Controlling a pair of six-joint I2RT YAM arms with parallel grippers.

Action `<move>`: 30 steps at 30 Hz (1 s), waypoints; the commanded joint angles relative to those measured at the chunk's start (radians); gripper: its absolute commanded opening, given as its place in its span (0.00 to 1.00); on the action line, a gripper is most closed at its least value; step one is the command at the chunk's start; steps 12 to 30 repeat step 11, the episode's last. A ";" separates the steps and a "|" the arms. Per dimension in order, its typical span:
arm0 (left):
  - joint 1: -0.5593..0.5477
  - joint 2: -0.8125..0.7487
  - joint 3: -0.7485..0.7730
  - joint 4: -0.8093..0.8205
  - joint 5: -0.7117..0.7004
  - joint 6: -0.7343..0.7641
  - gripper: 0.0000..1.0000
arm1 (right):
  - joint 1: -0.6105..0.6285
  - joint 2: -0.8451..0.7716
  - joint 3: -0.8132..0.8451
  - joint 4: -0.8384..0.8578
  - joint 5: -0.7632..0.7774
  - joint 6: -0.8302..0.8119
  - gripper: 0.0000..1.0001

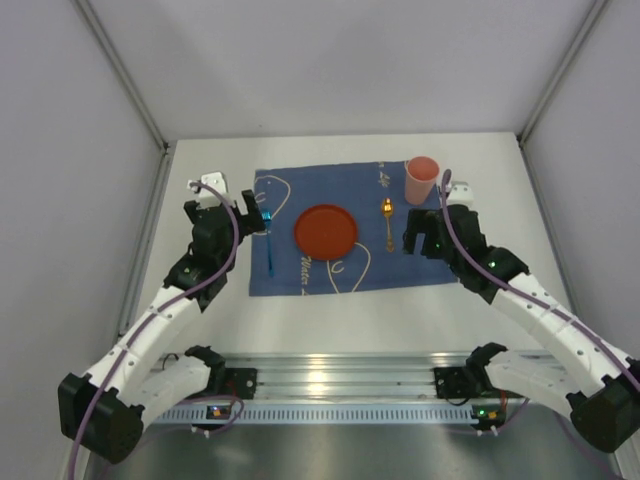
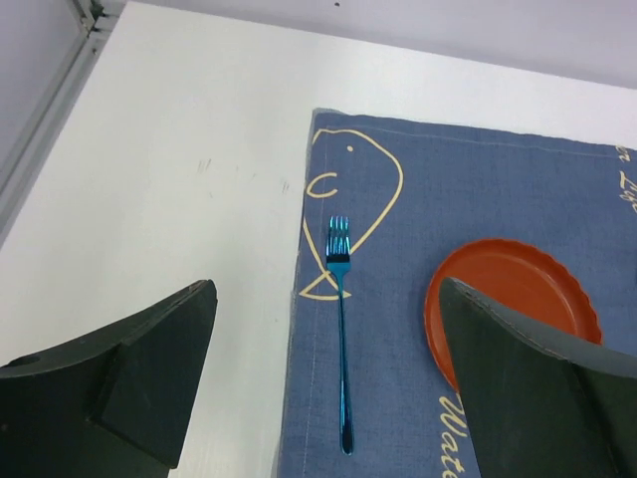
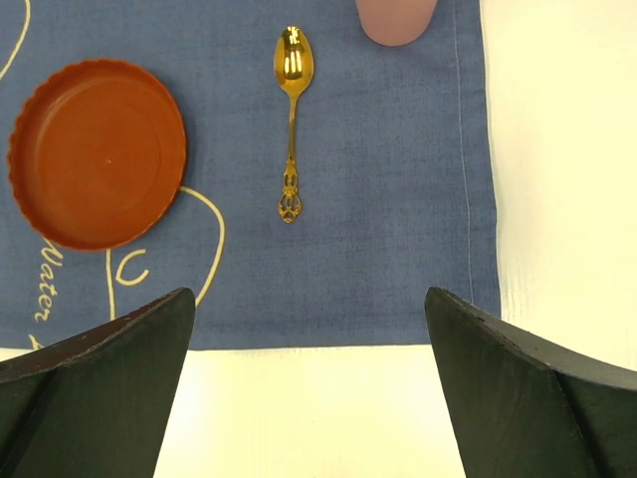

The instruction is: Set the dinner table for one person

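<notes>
Fingers of left gripper (image 2: 328,383) and right gripper (image 3: 309,383) are spread, empty, above table; plate (image 1: 326,230) is centred on mat.

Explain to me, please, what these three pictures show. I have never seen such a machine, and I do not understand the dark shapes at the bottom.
These are two robot arms bolted at the near edge of a white table. One picture looks down from above; the other two come from cameras on the wrists, so the dark shapes are each gripper's own fingers. The left gripper and right gripper are both open and hold nothing. On a blue mat lie a blue fork, a red plate and a gold spoon; a pink cup stands at its far right corner.
</notes>
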 commanded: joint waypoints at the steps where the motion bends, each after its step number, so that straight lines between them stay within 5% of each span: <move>1: -0.003 -0.028 0.025 0.091 -0.045 0.025 0.99 | 0.002 0.058 0.073 0.004 0.011 0.006 1.00; 8: -0.004 -0.077 -0.002 0.038 -0.039 0.011 0.98 | 0.000 0.045 0.043 0.101 -0.121 -0.060 1.00; 30: -0.004 -0.082 -0.008 0.027 -0.031 0.029 0.98 | 0.000 0.068 0.069 0.066 -0.081 -0.052 1.00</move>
